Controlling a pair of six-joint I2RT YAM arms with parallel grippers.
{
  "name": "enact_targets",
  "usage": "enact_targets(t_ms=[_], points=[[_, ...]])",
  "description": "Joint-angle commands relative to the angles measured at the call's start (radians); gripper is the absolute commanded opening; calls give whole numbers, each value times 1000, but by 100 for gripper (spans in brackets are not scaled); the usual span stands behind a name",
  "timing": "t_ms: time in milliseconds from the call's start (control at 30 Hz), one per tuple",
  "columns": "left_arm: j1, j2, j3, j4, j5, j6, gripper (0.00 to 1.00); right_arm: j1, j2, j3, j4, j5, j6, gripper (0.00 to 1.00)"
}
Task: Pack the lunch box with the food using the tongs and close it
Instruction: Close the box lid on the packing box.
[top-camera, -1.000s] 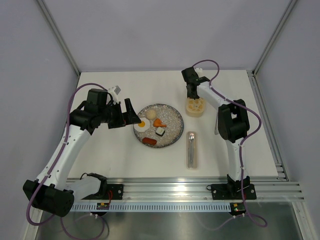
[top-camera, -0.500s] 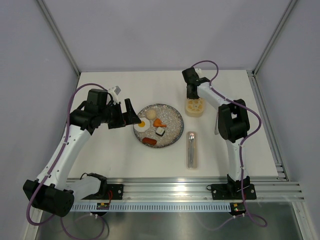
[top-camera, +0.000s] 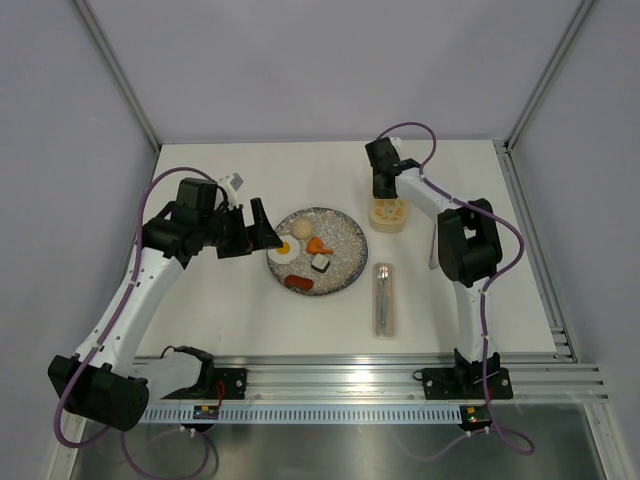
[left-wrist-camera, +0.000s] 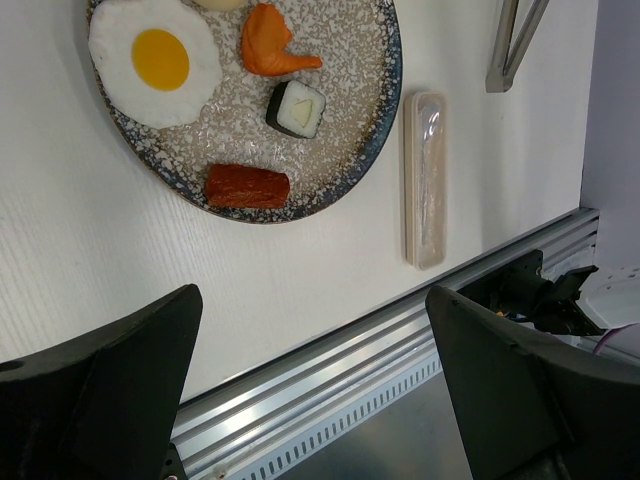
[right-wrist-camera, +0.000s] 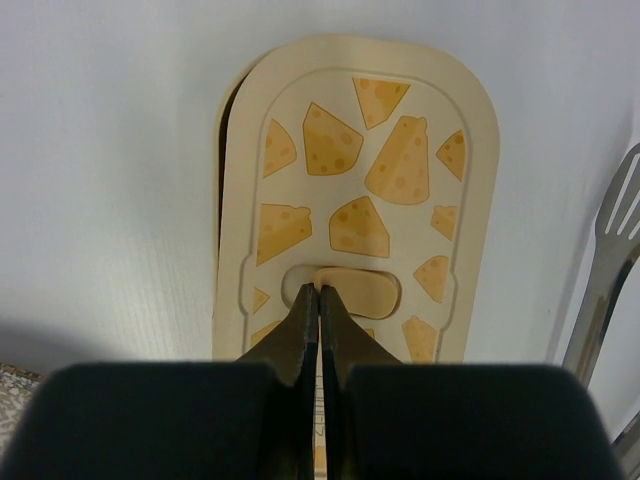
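Right wrist view: your right gripper is pinched shut, its tips at the small tab recessed in the lid of the lunch box, which sits just right of the plate on the desk. The lid looks like thin, light, stiff plastic and is likely slick, so take it by that tab or the rim. Your left gripper hangs open beside the food. The tongs lie just right of the box.

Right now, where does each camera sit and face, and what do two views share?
Top external: above and behind the bases, facing down at the table; left arm, right arm show.
Left wrist: on the left arm, looking down at the plate; open left gripper shows.
Right wrist: on the right arm, looking down on the lunch box lid; shut right gripper shows.
Shared: both wrist views show tongs.
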Motion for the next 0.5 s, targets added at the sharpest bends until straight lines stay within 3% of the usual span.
enact_targets(t_ms=[0,467], points=[[4,6,2,46,15,7,99,0,-52,-44,41,-49,-12,0],[6,9,-4,49,19,7,99,0,-99,-79,75,-52,-23,0]])
